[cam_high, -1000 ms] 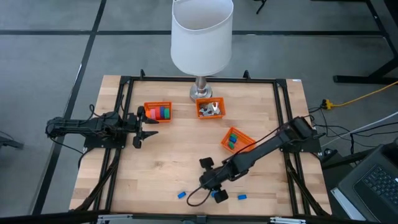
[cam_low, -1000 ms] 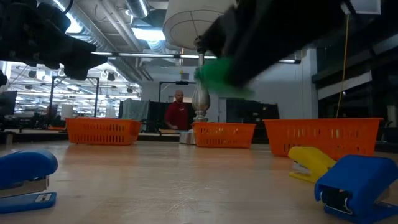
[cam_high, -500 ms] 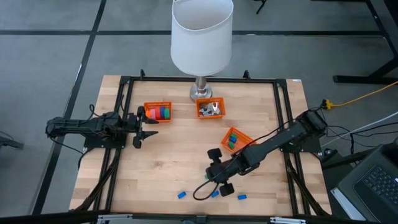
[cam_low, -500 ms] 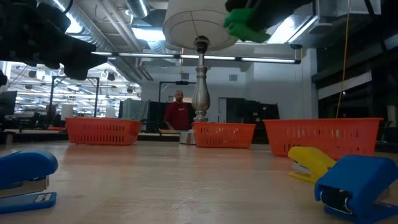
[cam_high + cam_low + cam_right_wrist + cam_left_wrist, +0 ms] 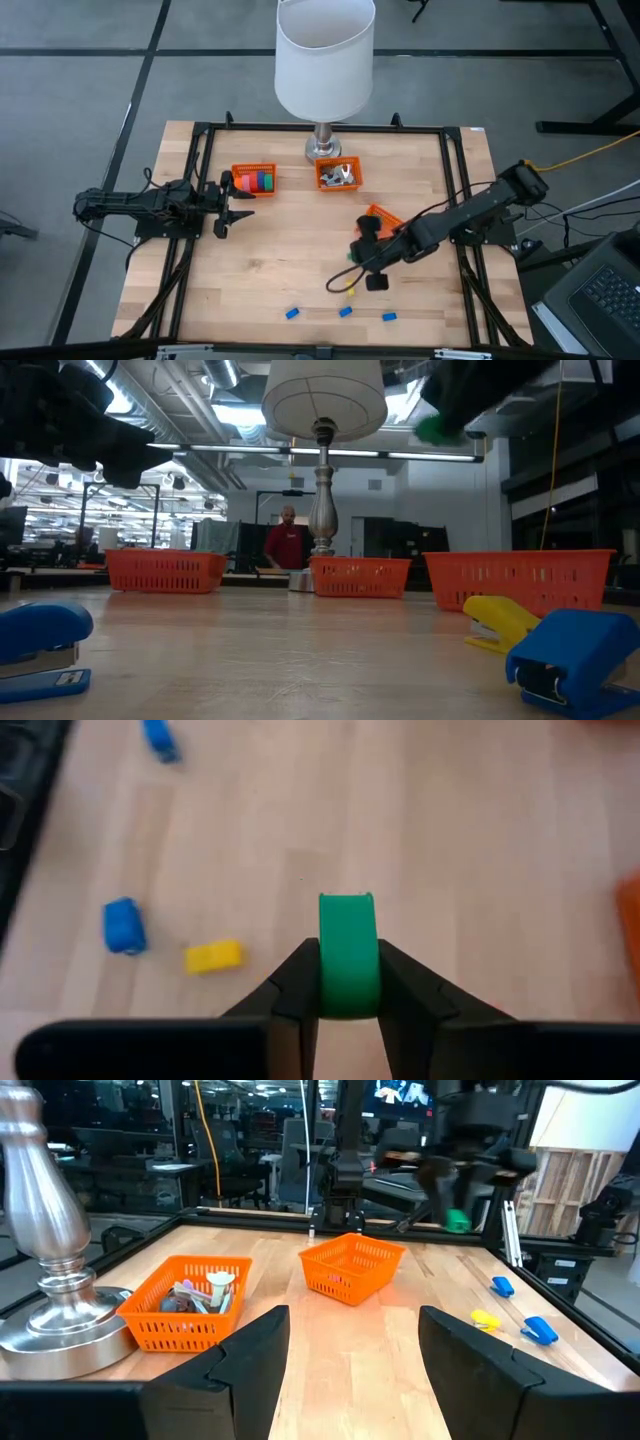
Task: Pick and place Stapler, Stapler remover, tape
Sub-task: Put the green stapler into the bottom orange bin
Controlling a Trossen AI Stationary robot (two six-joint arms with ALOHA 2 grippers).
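My right gripper (image 5: 349, 992) is shut on a small green stapler (image 5: 349, 952), held above the table just near-left of the tilted orange basket (image 5: 386, 216); the stapler also shows in the low view (image 5: 432, 428) and the left wrist view (image 5: 456, 1220). A yellow stapler (image 5: 351, 290) and three blue ones (image 5: 345, 311) lie on the wood near the front edge. The tape rolls (image 5: 260, 181) sit in the far-left basket (image 5: 240, 170). Silvery pieces fill the middle basket (image 5: 338, 176). My left gripper (image 5: 243, 204) waits open at the table's left side. My right gripper pinches the green stapler by its two flat sides (image 5: 349, 982) between its two fingers (image 5: 300, 982). The fingers slant downward from the table's right side. The stapler stands on edge between them, lifted clear of the table.
A lamp with a white shade (image 5: 324, 55) and metal base (image 5: 322, 151) stands at the far middle. Black frame rails (image 5: 200, 180) run along the table's sides. Bare wood lies between the baskets and the loose staplers. A person stands in the room behind the table (image 5: 287, 540).
My right gripper has risen from near the front edge and gone toward the far right, toward the tilted orange basket, rolling a little, with the green stapler held clear of the table throughout. The yellow and blue staplers stay where they lay.
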